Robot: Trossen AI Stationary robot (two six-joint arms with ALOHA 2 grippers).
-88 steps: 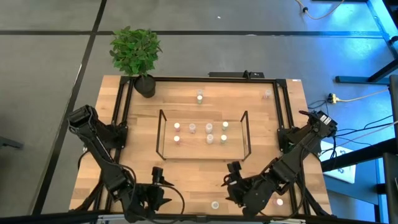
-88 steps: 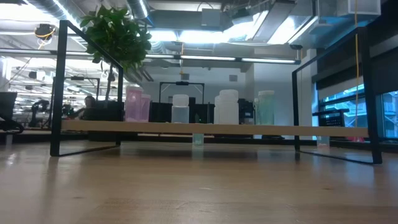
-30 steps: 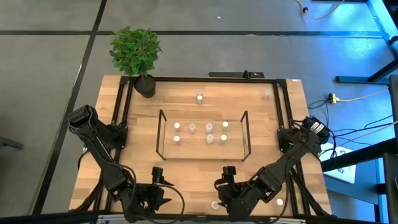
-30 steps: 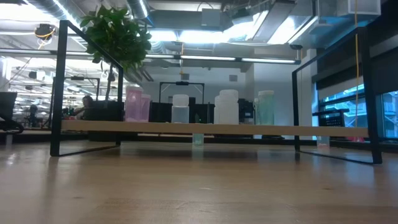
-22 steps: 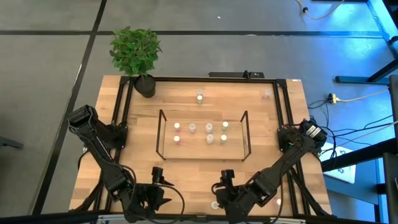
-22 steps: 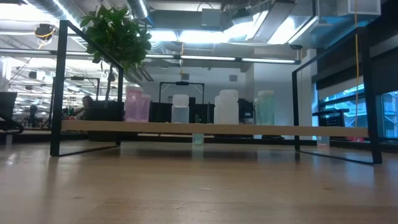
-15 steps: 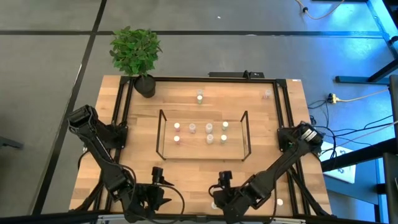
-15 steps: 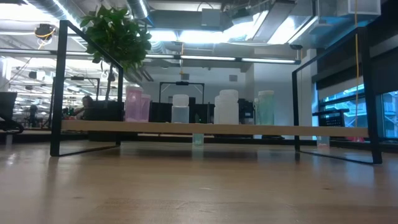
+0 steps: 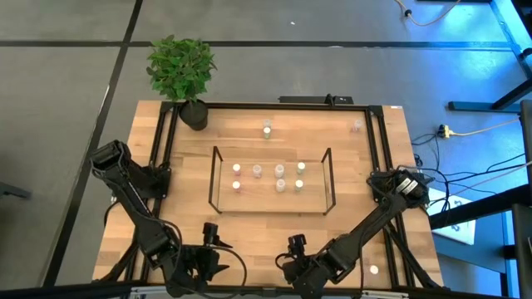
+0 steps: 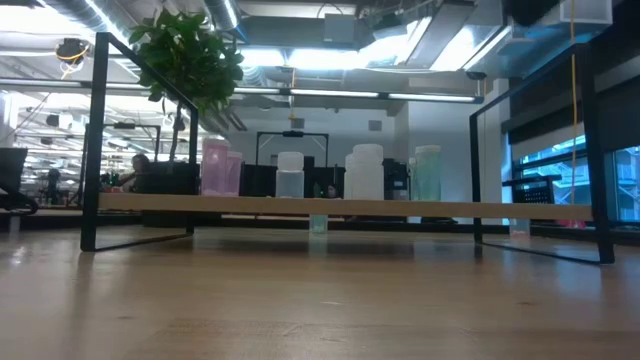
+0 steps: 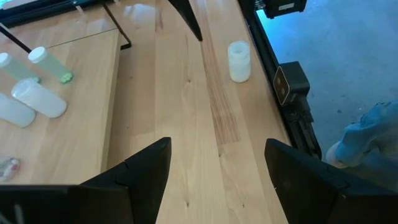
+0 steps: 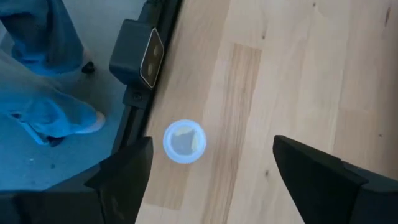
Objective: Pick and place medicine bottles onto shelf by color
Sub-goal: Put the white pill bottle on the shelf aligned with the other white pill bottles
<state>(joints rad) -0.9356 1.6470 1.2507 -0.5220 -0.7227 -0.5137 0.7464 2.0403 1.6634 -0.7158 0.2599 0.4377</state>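
1 shelf [image 9: 258, 199] carries 7 medicine bottles [image 9: 258, 171]: 4 in its far row, 3 in its near row. Off the shelf, 2 bottles stand beyond it and 1 nearer than it, rightward; 1 further bottle [image 12: 184, 141] shows only in the two wrist views. 1 potted plant [image 9: 181, 68]. 2 arms [image 9: 133, 195].

My high camera looks straight down on the whole table [image 9: 191, 158]. My low one sits at tabletop level, facing the shelf [image 10: 350, 205]. My right wrist camera looks closely down at the near edge, my left one slantwise across the table.
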